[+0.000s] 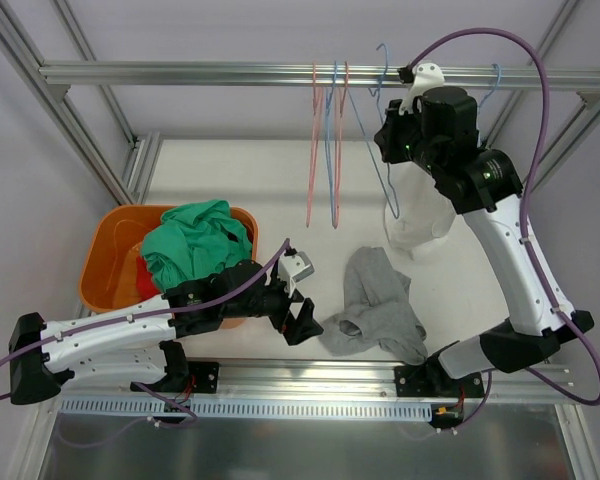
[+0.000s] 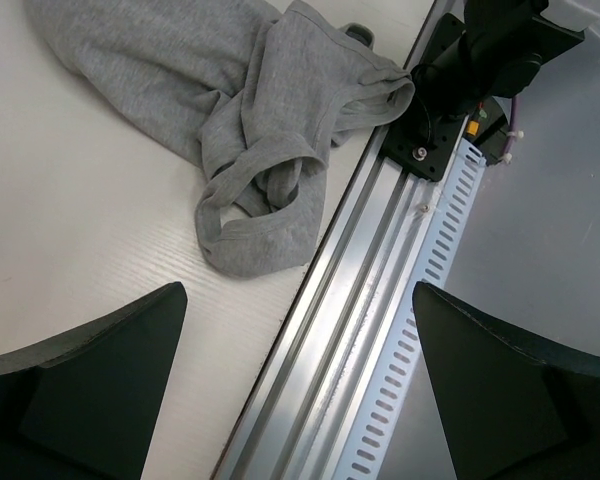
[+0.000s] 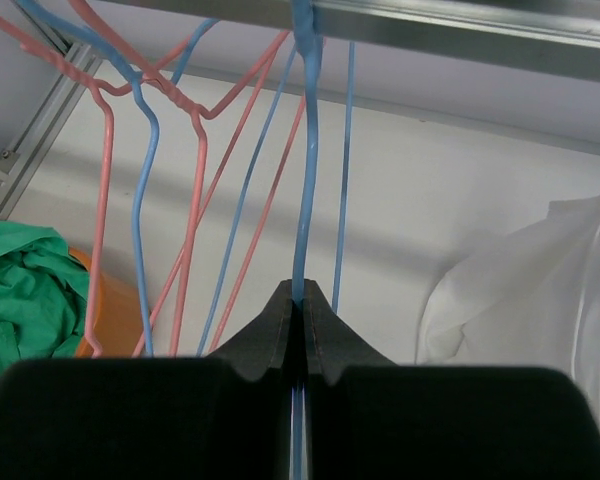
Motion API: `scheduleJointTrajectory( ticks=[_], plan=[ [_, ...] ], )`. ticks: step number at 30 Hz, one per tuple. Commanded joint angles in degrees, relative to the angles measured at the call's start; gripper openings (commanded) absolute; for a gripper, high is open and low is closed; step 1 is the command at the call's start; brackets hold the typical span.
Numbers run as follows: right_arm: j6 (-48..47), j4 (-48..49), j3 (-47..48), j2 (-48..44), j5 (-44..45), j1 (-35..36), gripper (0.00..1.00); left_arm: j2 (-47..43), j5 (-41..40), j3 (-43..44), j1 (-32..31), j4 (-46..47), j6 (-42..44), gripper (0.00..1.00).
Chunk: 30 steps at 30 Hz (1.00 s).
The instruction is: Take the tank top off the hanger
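Up at the metal rail (image 1: 230, 72), the right gripper (image 3: 300, 300) reaches high on its extended arm, jaws pinched shut on a blue hanger (image 3: 308, 180) wire, probably to steady it. A white tank top (image 1: 420, 215) hangs just beside that wire. The left gripper (image 2: 295, 320) hovers low over the table (image 1: 230, 190), jaws wide and empty, near a gray tank top (image 1: 380, 305) lying crumpled by the front edge.
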Motion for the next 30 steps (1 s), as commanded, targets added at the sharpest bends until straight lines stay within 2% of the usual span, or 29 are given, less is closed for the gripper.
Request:
scheduleJointTrajectory(
  ticks=[1, 6, 13, 14, 15, 17, 18, 19, 24, 30],
  plan=[
    [0.7, 5.0, 0.5, 1.1, 0.7, 0.8, 0.00, -0.4, -1.8, 0.7, -0.7, 0.5, -0.9, 0.99],
    [2.0, 8.9, -8.1, -2.9, 1.0, 2.5, 0.00, -0.6, -3.2, 0.5, -0.8, 0.5, -1.0, 0.99],
    [2.7, 9.7, -11.4, -5.0, 0.2, 2.5, 0.00, 0.4, -4.1, 1.2, -1.0, 0.7, -1.6, 0.99],
    [2.8, 9.7, -11.5, -5.1, -1.1, 2.5, 0.05, 0.6, -4.4, 1.5, -1.0, 0.8, -1.6, 0.99],
    [2.7, 9.7, -11.5, -5.8, -1.6, 2.5, 0.34, 0.9, -4.6, 1.6, -1.0, 0.9, -1.7, 0.99],
    [2.7, 9.7, -12.3, -7.3, -1.7, 2.5, 0.70, 1.3, -6.1, 1.8, -1.4, 1.1, -2.3, 0.98],
    [2.4, 9.7, -12.8, -8.2, -0.9, 2.5, 0.95, 1.9, -6.7, 2.2, -1.5, 1.2, -2.7, 0.99],
    [2.1, 9.6, -13.3, -10.6, -0.6, 2.5, 0.99, 2.4, -9.7, 2.4, -1.6, 1.2, -3.2, 0.99],
    [0.7, 9.4, -22.4, -21.9, 1.7, 1.7, 1.00, 9.7, -13.6, 3.3, -2.8, 4.8, -4.0, 0.99],
    [0.5, 5.4, -32.2, -41.1, 3.9, 1.4, 1.00, 23.5, -13.0, 7.5, -4.2, 13.2, -3.0, 0.99]
  ],
)
